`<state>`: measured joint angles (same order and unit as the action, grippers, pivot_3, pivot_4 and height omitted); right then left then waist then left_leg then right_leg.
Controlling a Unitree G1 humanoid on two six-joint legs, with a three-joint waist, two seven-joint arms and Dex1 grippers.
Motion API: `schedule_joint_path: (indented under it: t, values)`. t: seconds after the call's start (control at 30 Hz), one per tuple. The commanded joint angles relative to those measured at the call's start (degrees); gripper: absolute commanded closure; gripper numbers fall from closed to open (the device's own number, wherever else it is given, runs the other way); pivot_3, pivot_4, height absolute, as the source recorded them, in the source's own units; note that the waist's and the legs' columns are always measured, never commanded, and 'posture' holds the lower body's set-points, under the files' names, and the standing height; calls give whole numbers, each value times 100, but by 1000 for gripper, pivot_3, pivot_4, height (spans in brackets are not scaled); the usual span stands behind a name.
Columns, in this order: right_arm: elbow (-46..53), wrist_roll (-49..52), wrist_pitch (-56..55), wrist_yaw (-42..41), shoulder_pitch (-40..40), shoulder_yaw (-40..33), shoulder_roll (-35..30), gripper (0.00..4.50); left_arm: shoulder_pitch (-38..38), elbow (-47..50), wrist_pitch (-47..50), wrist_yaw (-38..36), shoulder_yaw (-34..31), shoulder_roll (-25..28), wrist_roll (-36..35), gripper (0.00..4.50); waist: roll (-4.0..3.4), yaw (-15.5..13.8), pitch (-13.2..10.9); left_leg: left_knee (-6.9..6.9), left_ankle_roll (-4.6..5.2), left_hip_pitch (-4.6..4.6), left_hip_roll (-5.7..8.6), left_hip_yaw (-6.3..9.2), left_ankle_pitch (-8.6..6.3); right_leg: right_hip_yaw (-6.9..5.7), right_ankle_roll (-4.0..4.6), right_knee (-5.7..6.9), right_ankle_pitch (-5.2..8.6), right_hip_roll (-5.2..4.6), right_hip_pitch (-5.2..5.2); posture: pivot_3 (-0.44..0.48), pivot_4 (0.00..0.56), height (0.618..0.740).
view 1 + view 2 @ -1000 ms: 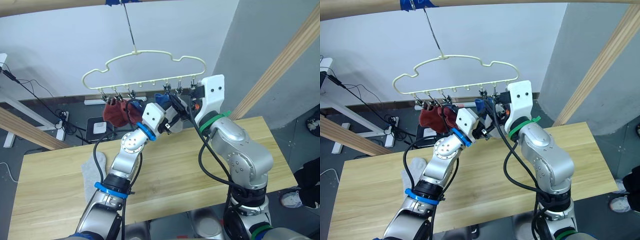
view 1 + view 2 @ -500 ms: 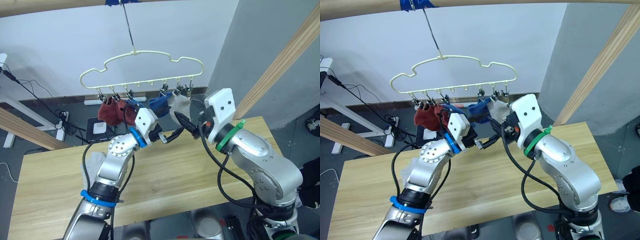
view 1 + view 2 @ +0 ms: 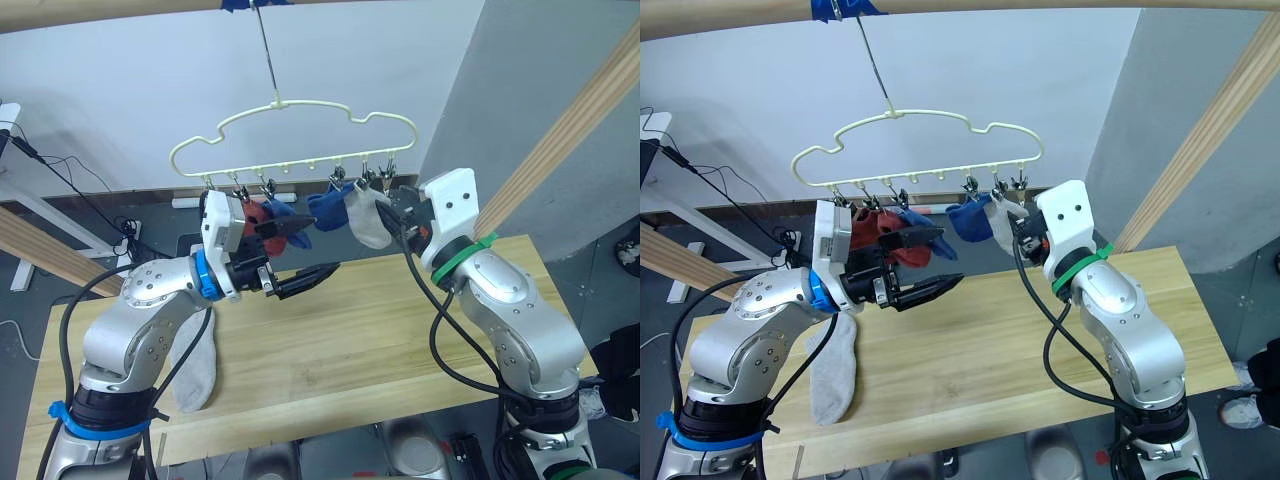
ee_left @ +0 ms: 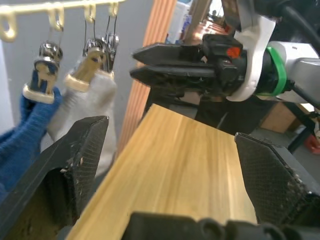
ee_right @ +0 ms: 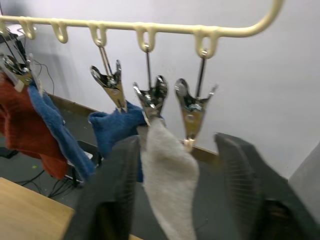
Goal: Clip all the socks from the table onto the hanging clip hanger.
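The pale-yellow clip hanger [image 3: 290, 130] hangs from a string over the table [image 3: 400, 330]. Clipped to it, from my left, are two rust-red socks [image 3: 252, 213], two blue socks [image 3: 328, 208] and a light grey sock [image 3: 368, 222]. One clip [image 5: 192, 112] beside the grey sock is bare. Another light grey sock [image 3: 195, 365] lies on the table's left part, half hidden by my left arm. My left gripper [image 3: 320, 250] is open and empty below the hanger. My right gripper [image 3: 1020, 225] is open just right of the hanging grey sock [image 5: 167, 175], holding nothing.
Thick wooden poles frame the scene: a top beam [image 3: 100, 15], a slanted one at right [image 3: 560, 130] and one at left [image 3: 40, 250]. Cables and a power strip [image 3: 130, 235] lie on the floor behind the table.
My left arm has pulled back left and up from the hanger, its gripper open. My right gripper has drawn closer to the clipped grey sock. The hanger has swung slightly right.
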<state>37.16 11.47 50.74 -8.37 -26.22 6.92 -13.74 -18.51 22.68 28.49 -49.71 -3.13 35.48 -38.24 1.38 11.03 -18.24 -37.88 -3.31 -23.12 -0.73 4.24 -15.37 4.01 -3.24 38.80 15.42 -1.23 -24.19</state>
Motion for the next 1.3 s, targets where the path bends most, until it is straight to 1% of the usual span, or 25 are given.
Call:
schedule_joint_path:
  t: [0.03, 0.3, 0.47, 0.63, 0.93, 1.3]
  values:
    - [-43, -147, -193, 143, -130, 28, 135, 2288, -156, 268, 44, 2, -48, 76, -62, 0, 0, 0, 0, 1, 0, 0, 0, 1, 0, -1, 0, 1, 0, 0, -1, -257, 289, 737]
    - [-649, -485, -554, 253, -394, 33, 348, 2288, -349, 243, 135, -42, -13, 107, -41, 0, 0, 5, 0, 1, 0, 2, -1, 0, 0, 1, 1, 5, 0, 3, -2, -248, 283, 737]
    - [-951, -526, -716, 223, -593, -13, 454, 2288, -407, 262, 206, -52, -31, 112, -72, 0, 0, 5, 0, 1, 0, 2, -1, -1, 0, 0, 2, 7, -1, 3, -3, -247, 282, 737]
    - [-1036, -531, -719, 200, -703, -37, 548, 2288, -430, 259, 234, -67, -37, 126, -71, 0, 0, 5, 0, 1, 0, 1, -2, 2, 0, 2, 2, 7, -1, 2, -4, -246, 282, 737]
    - [-1234, -673, -846, 407, -875, -93, 843, 2288, -478, 227, 216, -114, 20, 101, -22, 0, 0, 6, 0, -1, 0, 2, -1, 3, 0, 1, 3, 11, -2, 2, -4, -246, 282, 737]
    - [-1020, -585, -392, 708, -897, -362, 1252, 2288, -498, 176, 192, -171, 97, 71, 2, 0, -1, 8, 0, -1, 0, 2, -2, 6, 0, 2, 3, 12, -2, 1, -4, -262, 282, 737]
